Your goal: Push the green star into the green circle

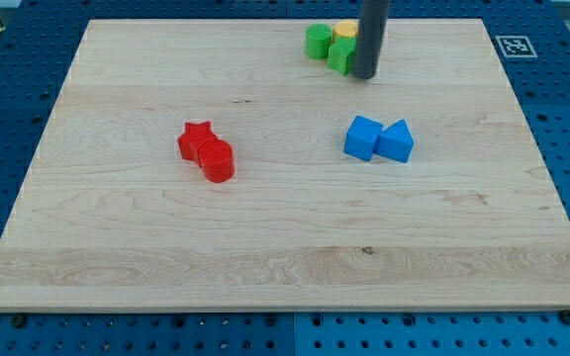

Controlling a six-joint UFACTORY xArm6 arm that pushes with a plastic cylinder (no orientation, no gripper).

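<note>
A green circle block (pixel 318 42) sits near the view's top, right of centre. The green star (pixel 341 55) lies just right of it and a little lower, touching it or nearly so. A yellow block (pixel 344 31) sits right behind them, partly hidden by the rod. My tip (pixel 365 74) rests on the board at the green star's right side, touching it or very close.
A red star (pixel 195 139) and a red cylinder (pixel 217 160) touch each other left of centre. Two blue blocks (pixel 363 137) (pixel 397 141) sit side by side right of centre. The wooden board (pixel 117 247) ends in blue pegboard on all sides.
</note>
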